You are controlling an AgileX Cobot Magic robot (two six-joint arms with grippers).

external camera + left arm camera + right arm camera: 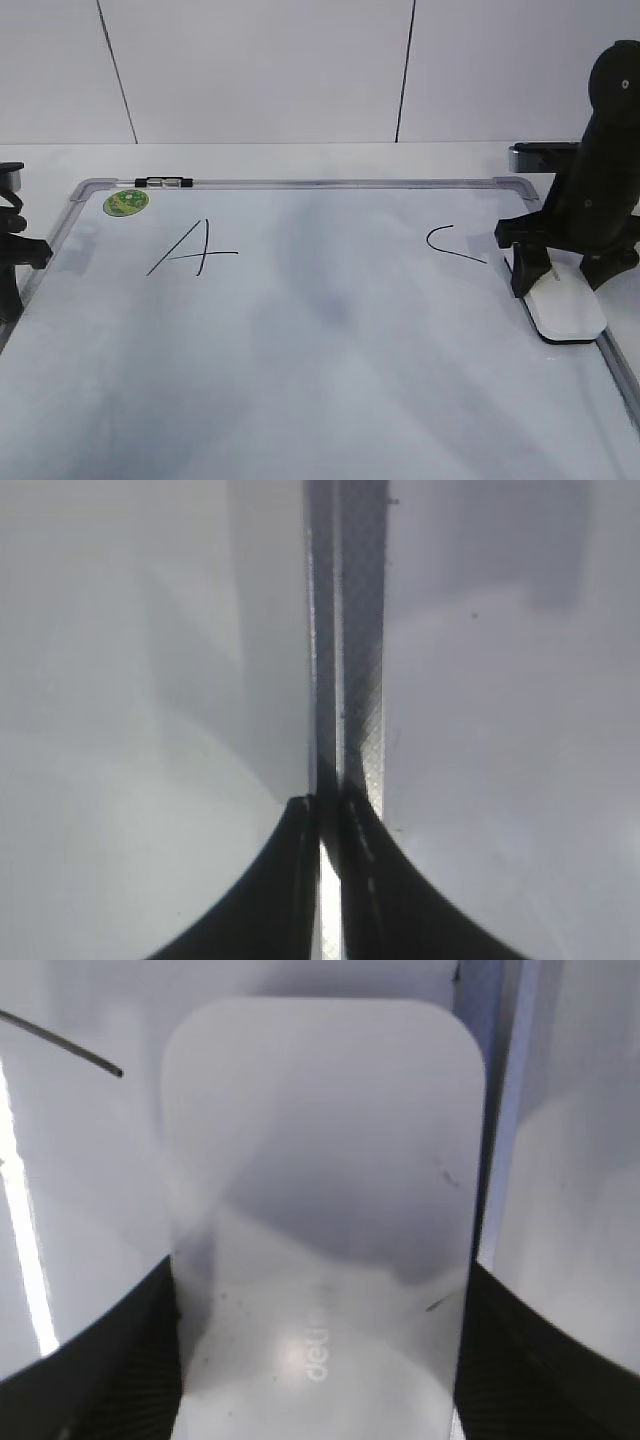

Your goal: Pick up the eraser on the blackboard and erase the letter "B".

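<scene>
Left claw [30,255] shut empty at blackboard [300,400] left edge, no letter "B" visible between A [195,250] and C [452,245], right claw [560,272] straddling eraser [565,305] at right edge, apparently gripping it; next: lift.

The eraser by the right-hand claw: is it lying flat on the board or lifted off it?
Lying flat. The eraser rests felt-side down on the blackboard at its right edge, the right claw straddling it.
</scene>
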